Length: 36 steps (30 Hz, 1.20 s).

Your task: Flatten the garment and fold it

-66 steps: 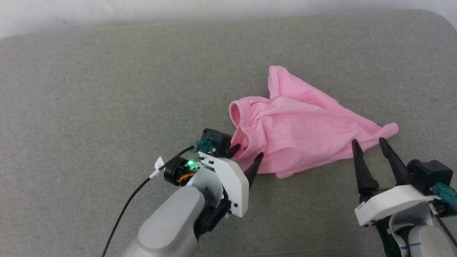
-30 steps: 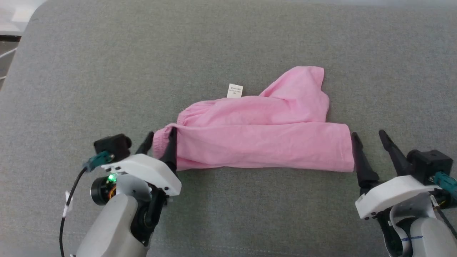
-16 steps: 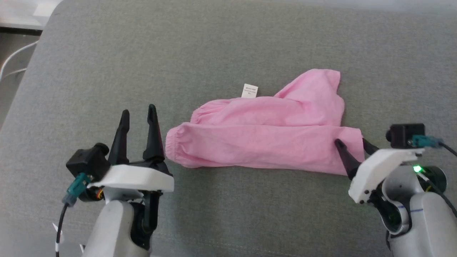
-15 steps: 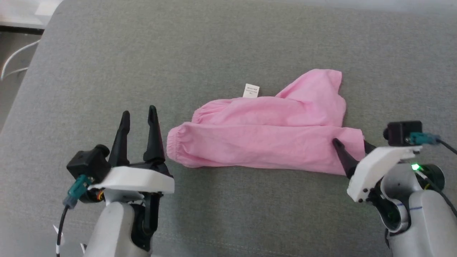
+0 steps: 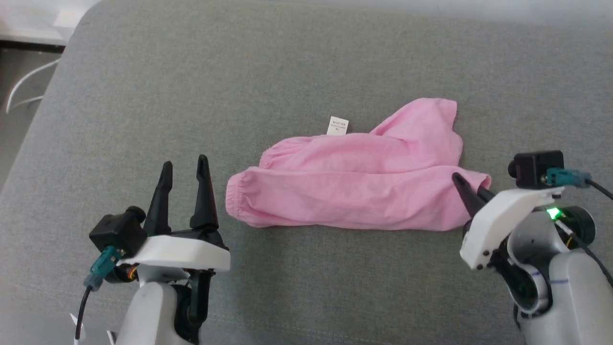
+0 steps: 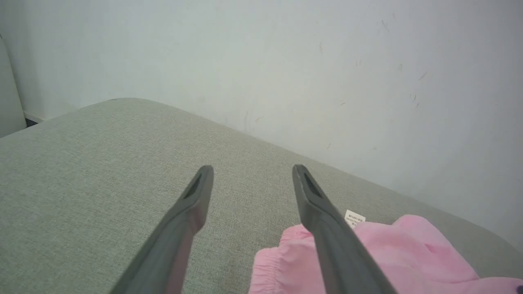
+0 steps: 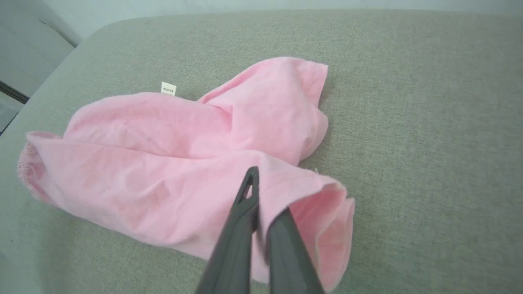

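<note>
The pink garment [image 5: 354,191] is spread lengthwise on the grey cushion [image 5: 191,72], with its white label [image 5: 337,125] seen at the garment's far edge. The hem at the garment's right end is pinched by the right tool [image 5: 463,184], closed tight on the cloth. The left tool [image 5: 184,165] is held wide apart and empty, just beside the garment's gathered left end.

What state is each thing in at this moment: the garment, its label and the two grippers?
garment: lying stretched sideways on the grey cushion, far leg rumpled, not yet flat.
label: sticking out flat from the garment's far edge.
left gripper: jaws open, empty, beside the waistband end.
right gripper: jaws shut on the hem of the garment's near leg.
</note>
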### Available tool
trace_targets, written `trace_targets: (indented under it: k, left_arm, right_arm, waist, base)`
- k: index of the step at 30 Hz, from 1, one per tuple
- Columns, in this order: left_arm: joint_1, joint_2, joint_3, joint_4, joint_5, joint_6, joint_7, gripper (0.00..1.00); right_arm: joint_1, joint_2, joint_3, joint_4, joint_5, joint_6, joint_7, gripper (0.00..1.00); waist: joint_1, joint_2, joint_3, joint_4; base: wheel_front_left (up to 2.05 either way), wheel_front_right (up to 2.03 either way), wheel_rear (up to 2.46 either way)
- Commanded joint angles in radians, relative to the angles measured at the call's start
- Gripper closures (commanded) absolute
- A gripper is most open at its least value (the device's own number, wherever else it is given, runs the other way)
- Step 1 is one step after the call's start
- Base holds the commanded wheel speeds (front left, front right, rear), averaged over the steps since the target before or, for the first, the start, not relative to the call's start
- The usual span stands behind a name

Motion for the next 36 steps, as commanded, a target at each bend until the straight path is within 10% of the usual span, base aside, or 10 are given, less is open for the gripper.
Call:
trace_targets:
  k: [1, 10, 15, 31, 32, 34, 36]
  left_arm:
    - [0.011, -0.004, 0.006, 0.004, 0.002, -0.005, -0.005, 0.00]
    - [0.025, -0.005, 0.030, 0.005, 0.000, -0.001, -0.005, 0.00]
    - [0.014, -0.005, 0.028, 0.000, -0.002, -0.003, -0.005, 0.00]
    - [-0.104, -0.005, -0.110, -0.031, -0.044, -0.013, -0.005, 0.00]
    - [-0.110, -0.005, -0.118, -0.032, -0.046, -0.013, -0.005, 0.00]
    - [-0.118, -0.005, -0.132, -0.035, -0.051, -0.011, -0.005, 0.00]
    - [-0.120, -0.005, -0.139, -0.036, -0.052, -0.007, -0.005, 0.00]
  right_arm:
    - [0.036, 0.001, 0.015, -0.052, 0.023, -0.001, 0.010, 1.00]
    - [0.249, 0.001, 0.046, -0.541, 0.118, -0.001, 0.173, 1.00]
    - [0.288, 0.001, 0.015, -0.619, 0.182, -0.001, 0.212, 1.00]
    - [-0.294, -0.032, -0.230, 0.172, -0.007, -0.001, 0.146, 1.00]
    - [-0.319, -0.038, -0.226, 0.208, -0.020, -0.001, 0.124, 0.96]
    - [-0.353, -0.055, -0.210, 0.268, -0.048, -0.001, 0.081, 0.00]
    - [-0.374, -0.066, -0.203, 0.307, -0.064, -0.001, 0.027, 0.00]
  waist:
    - [0.0000, 0.0000, -0.018, -0.011]
    - [0.0000, 0.0000, -0.046, -0.053]
    - [0.0000, 0.0000, -0.028, -0.056]
    - [0.0000, 0.0000, 0.139, 0.054]
    - [0.0000, 0.0000, 0.145, 0.059]
    - [0.0000, 0.0000, 0.149, 0.066]
    - [0.0000, 0.0000, 0.146, 0.066]
  base:
    - [0.00, 0.00, 0.00]
    - [0.00, 0.00, 0.00]
    - [0.00, 0.00, 0.00]
    - [0.00, 0.00, 0.00]
    - [0.00, 0.00, 0.00]
    - [0.00, 0.00, 0.00]
    - [0.00, 0.00, 0.00]
